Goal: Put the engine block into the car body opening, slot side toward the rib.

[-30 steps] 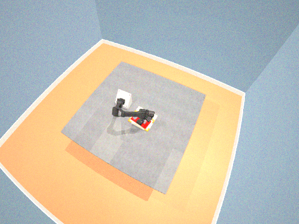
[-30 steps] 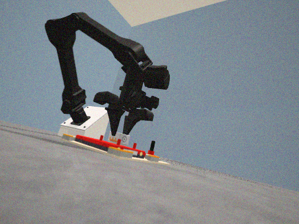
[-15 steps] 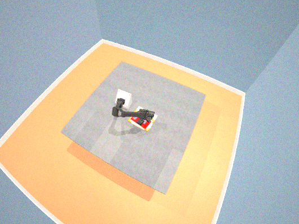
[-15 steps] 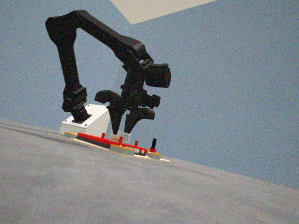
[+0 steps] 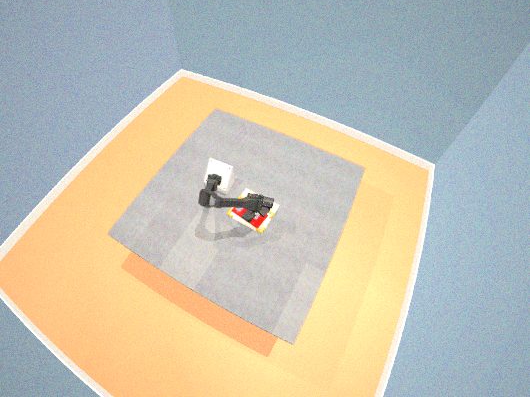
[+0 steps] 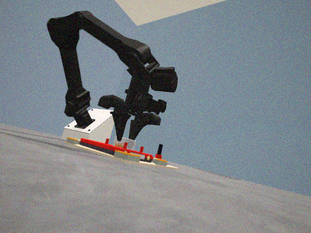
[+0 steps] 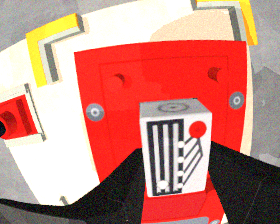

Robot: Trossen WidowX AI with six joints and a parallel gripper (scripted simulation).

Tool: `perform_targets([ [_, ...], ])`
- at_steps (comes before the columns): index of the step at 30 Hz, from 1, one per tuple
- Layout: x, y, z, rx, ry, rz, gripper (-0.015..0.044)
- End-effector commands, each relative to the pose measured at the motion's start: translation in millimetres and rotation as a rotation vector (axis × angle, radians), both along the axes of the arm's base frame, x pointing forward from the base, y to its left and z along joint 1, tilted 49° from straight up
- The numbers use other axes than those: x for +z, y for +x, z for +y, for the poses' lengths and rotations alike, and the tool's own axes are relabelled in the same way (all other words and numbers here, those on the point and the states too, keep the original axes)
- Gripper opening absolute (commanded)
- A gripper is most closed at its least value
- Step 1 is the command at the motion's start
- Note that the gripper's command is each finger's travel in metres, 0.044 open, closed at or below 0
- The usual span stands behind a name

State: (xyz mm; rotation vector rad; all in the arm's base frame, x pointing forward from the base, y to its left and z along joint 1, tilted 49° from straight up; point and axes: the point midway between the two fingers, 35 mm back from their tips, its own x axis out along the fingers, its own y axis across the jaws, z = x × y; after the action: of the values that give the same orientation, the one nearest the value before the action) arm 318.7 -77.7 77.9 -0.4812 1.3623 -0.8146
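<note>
The white engine block (image 6: 131, 144) (image 7: 175, 155) stands upright between the fingers. In the wrist view its striped face with a red dot faces the camera, and a grey ring marks its top. My gripper (image 6: 126, 139) (image 7: 174, 151) is shut on the block, pointing down over the car body. The red car body (image 5: 259, 222) (image 6: 97, 142) (image 7: 155, 90) lies flat. The red side hides the block's lower end in the exterior view. The opening and the rib are not clearly visible; I cannot tell how deep the block sits.
A cream board (image 5: 277, 202) (image 7: 60, 145) with yellow-topped corner brackets (image 6: 126, 155) (image 7: 37, 50) surrounds the car body. Short red pegs (image 6: 141, 149) rise from the body. A black post (image 6: 160, 149) (image 7: 21, 117) stands in a red holder beside it. The arm's white base (image 5: 220, 170) (image 6: 102, 117) is behind.
</note>
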Motion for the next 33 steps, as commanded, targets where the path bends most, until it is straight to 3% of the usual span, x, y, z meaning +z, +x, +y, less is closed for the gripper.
perform_targets([
  [1,0.0,0.0,0.0,0.0,0.0,0.0,0.0186],
  [11,0.0,0.0,0.0,0.0,0.0,0.0,0.044],
  [30,9.1,0.3,11.1,0.003,-0.004,0.002,0.044],
  [33,9.1,0.3,11.1,0.003,-0.004,0.002,0.0361],
])
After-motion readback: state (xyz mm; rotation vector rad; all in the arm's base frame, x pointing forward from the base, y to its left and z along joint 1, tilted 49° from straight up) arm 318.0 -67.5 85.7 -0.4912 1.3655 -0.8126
